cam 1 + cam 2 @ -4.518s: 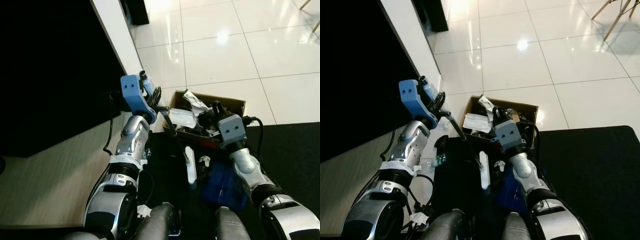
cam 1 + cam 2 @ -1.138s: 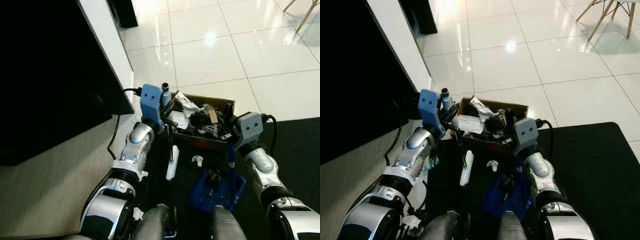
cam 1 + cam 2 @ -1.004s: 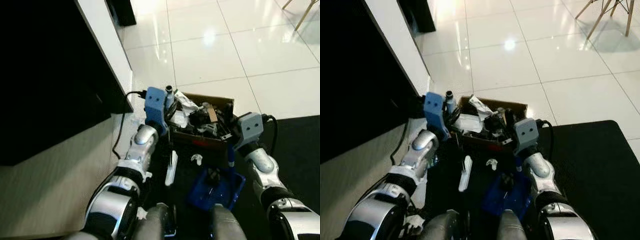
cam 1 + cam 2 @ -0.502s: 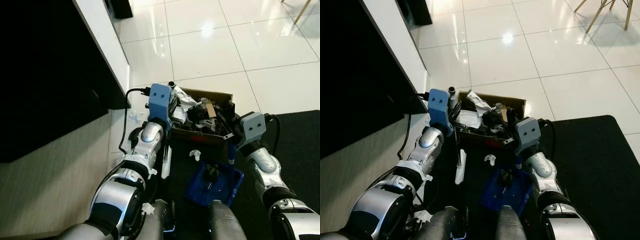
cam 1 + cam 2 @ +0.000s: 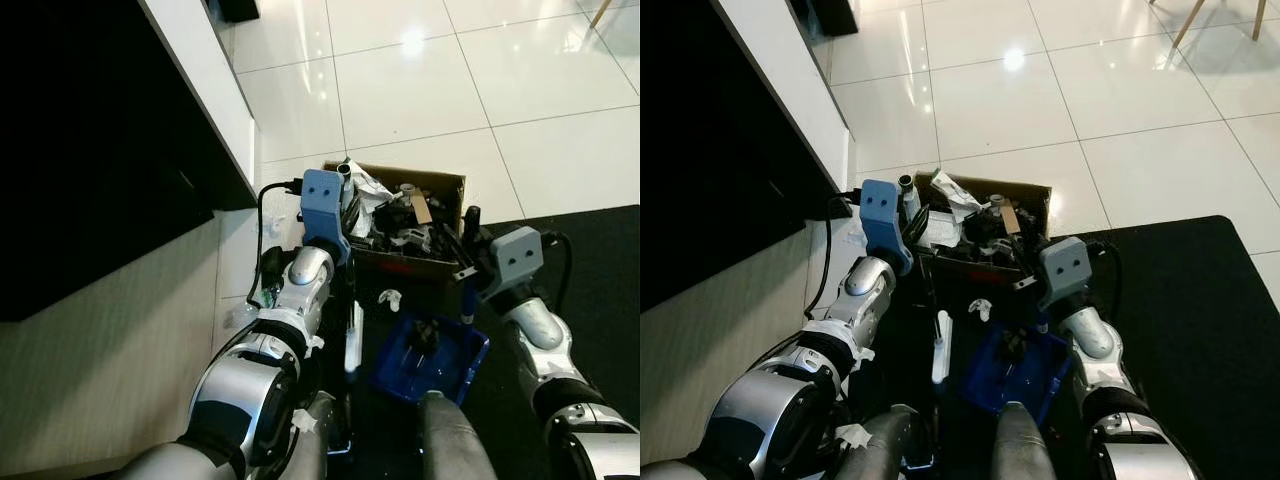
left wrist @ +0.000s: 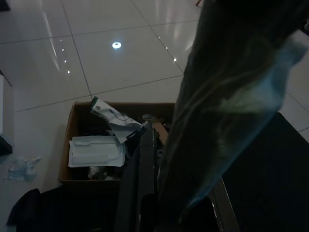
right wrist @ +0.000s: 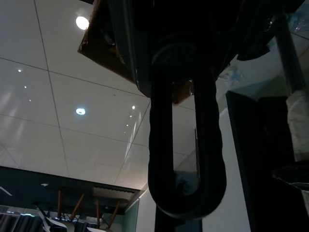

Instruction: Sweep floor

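Since earlier, brush (image 5: pixel 352 335) swung nearer dustpan (image 5: pixel 430 355) below box (image 5: pixel 400 215); scrap (image 5: pixel 388 297) remains unswept. Finger states cannot be told.

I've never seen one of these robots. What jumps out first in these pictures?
A cardboard box crammed with rubbish sits on the white tiled floor, at the edge of a black mat. Both silver arms reach toward it: the left end effector holds a small white brush, the right end effector the handle of a blue dustpan on the mat.
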`<state>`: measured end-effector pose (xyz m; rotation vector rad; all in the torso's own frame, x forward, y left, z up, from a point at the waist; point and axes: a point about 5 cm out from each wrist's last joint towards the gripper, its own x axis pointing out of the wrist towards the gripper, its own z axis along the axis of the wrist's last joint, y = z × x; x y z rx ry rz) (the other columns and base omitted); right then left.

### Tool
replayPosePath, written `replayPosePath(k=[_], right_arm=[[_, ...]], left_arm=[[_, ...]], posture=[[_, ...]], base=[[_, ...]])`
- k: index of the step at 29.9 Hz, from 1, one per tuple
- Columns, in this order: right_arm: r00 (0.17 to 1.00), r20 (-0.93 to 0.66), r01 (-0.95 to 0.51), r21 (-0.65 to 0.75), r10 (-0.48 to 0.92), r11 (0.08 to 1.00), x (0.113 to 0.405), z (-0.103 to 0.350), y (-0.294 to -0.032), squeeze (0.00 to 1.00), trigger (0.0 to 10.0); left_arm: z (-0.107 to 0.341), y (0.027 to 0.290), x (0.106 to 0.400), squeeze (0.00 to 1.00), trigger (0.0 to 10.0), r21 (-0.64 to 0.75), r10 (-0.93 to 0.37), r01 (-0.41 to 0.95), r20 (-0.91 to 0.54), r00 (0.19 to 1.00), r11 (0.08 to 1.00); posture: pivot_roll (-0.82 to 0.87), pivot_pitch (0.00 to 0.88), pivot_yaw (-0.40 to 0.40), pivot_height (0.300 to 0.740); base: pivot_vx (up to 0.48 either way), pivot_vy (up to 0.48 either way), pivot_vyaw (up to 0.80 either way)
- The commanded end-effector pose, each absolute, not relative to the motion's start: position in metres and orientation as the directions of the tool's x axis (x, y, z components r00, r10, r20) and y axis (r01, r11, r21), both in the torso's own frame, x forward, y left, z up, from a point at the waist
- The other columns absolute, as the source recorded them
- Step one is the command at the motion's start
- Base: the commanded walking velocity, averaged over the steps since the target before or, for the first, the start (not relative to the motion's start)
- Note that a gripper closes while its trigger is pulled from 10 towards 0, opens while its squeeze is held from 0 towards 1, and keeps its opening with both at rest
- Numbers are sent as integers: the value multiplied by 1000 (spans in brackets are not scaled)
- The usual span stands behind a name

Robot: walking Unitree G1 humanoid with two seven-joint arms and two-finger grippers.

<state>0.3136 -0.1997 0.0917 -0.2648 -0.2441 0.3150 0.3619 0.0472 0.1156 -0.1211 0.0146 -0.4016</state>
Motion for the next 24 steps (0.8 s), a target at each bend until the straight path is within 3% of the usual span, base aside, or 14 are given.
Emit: replayPosePath(k=[1, 11, 24], right_arm=[[940, 113, -278, -288, 321, 916, 304, 75, -208, 0, 10000], [962, 197, -106, -376, 191, 920, 307, 97, -240, 0, 10000], [940, 190, -187, -402, 282, 896, 307, 93, -220, 0, 10000]], left_arm=[[127, 15, 357, 0, 10000, -161, -438, 441, 58, 897, 883], [142, 10, 363, 0, 10000, -243, -431, 442, 100, 897, 863], [126, -14, 347, 0, 10000, -349, -563, 545, 59, 825, 762]], posture=[[-174, 295, 163, 740], [-178, 278, 166, 740], [-188, 272, 157, 740]], base=[[0, 0, 0], [0, 0, 0], [0, 0, 0]])
